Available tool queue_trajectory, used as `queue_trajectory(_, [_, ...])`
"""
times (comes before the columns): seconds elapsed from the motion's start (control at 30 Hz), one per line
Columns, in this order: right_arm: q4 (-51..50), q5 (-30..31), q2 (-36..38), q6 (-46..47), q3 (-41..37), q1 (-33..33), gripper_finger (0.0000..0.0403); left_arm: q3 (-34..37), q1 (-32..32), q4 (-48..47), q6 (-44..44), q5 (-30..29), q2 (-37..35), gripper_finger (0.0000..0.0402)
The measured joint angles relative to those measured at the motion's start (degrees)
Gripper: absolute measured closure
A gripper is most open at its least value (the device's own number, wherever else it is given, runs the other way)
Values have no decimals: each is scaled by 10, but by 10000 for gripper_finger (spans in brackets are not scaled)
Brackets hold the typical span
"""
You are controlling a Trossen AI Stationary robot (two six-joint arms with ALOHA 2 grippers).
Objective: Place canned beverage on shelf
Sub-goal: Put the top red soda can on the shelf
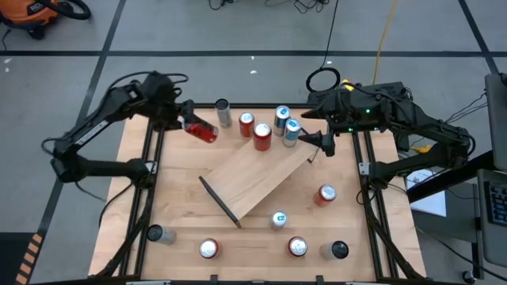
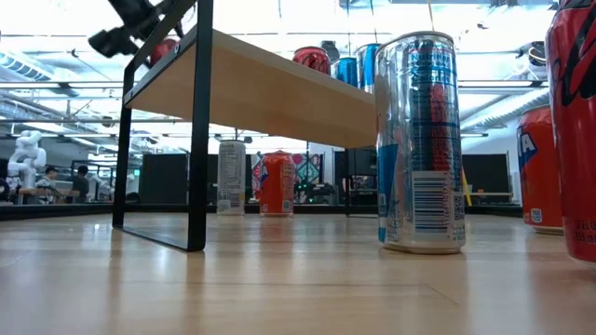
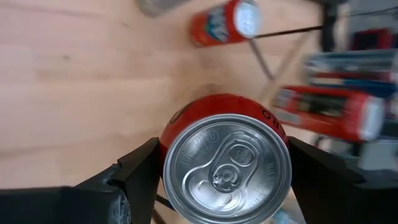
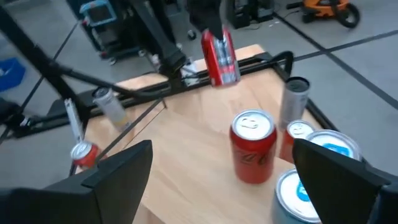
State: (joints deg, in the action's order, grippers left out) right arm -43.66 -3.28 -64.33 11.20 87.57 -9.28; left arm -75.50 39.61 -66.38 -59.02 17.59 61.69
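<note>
From above, the left gripper (image 1: pixel 190 124) pinches a red aluminium beverage can (image 1: pixel 203 131) lying on its side in the air over the far-left part of the light wooden tabletop (image 1: pixel 182 214); its label cannot be read here. The flat light-wood shelf with black end brackets (image 1: pixel 255 176) stands slantwise mid-table, apart from that can. A red can (image 1: pixel 262 136) and two blue-and-white cans (image 1: pixel 287 125) stand on or at its far end; which, this view does not settle. The right gripper (image 1: pixel 324 142) hangs just beyond that end, fingers spread and empty. More cans stand scattered near the front edge. The floor is grey with dark lines.

At table height, the shelf's underside and one black bracket (image 2: pixel 197 130) fill the upper left. A silver-and-blue can with a barcode (image 2: pixel 418 144) stands close up; its small print is illegible. A red can at the right edge (image 2: pixel 573 130) is cut off. Seated figures in the bright room behind are hard to make out.

The left wrist view shows the held can's silver lid and pull tab between both dark fingers (image 3: pixel 140 180); the background is blurred.

The right wrist view shows spread fingers (image 4: pixel 121 168), a red can with black script (image 4: pixel 252 146), not fully legible, and the held can farther off.
</note>
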Motion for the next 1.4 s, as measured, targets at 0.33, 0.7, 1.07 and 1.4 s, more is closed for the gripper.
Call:
queue_trajectory(0.33, [8,-45,-48,-69,0,0,39,0,-106,138,-200,5,-66,119])
queue_trajectory(0.7, [26,-75,-39,-81,0,14,39,0,-250,241,-285,-48,-20,119])
queue_trajectory(1.07, [16,-58,-30,-91,0,90,37,0,-349,336,-315,-164,36,119])
queue_trajectory(1.4, [27,-43,-29,-112,0,110,7,0,-418,383,-353,-256,61,119])
